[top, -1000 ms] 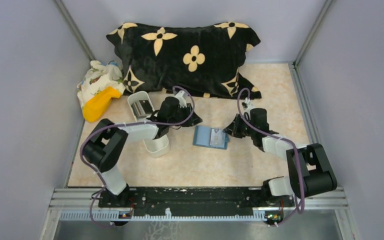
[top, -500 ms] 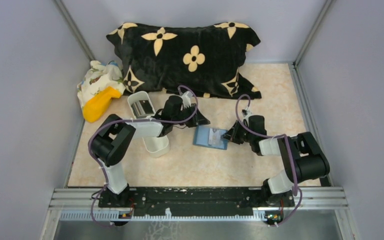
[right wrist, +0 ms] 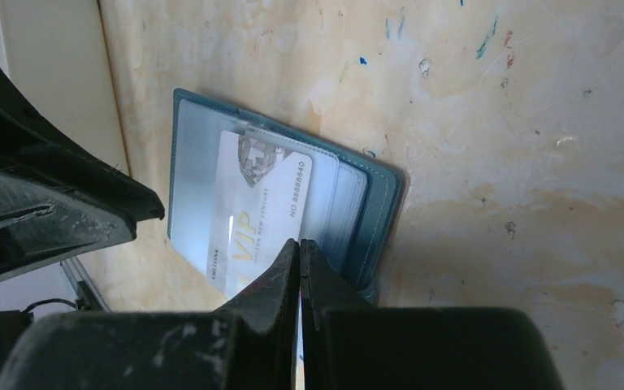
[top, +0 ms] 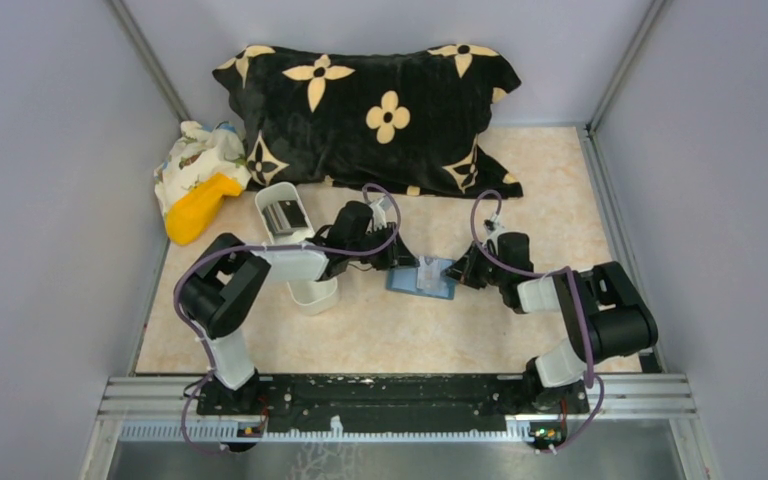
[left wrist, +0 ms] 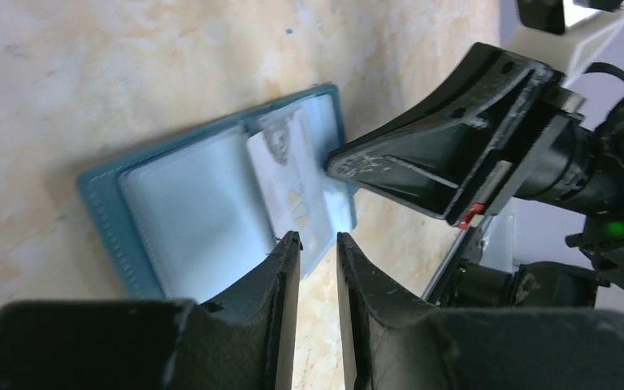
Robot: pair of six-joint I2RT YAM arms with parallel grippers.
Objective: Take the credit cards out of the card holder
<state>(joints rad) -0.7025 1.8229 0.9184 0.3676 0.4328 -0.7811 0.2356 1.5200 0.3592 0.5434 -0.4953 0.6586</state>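
Along the left edge of the top view, a flowered cloth (top: pixel 192 150) is lying bunched against the wall, with a yellow object (top: pixel 200 208) resting against its lower side, both on the tan table (top: pixel 550 180). Right of them, a long white tray (top: pixel 318 297) is sitting at a slant with something dark and grey showing in its upper end, and a black pillow (top: pixel 380 105) with cream flowers is filling the upper middle of the frame. The left arm is crossing over the tray and reaching to the right, so the left gripper (top: pixel 398 266) is hanging at the left edge of the card holder (top: pixel 415 289). In the left wrist view its fingers (left wrist: pixel 280 276) are standing only a narrow slit apart. The card and a clear pocket are showing between their tips, with bare table only below, nothing is pinched, and their tips are sitting just at the holder's near edge. The blue-teal card holder is lying open and flat at the centre of the table, between the two grippers, clear pockets facing up. A silvery card (right wrist: pixel 256 203) printed with VIP is lying slanted across those pockets. On the holder's right side, the right gripper (top: pixel 454 272) is pointing down at it with its fingers (right wrist: pixel 280 276) pressed fully together. Their tip is covering the card's lower edge, and whether they are pinching the card or only touching it cannot be told.
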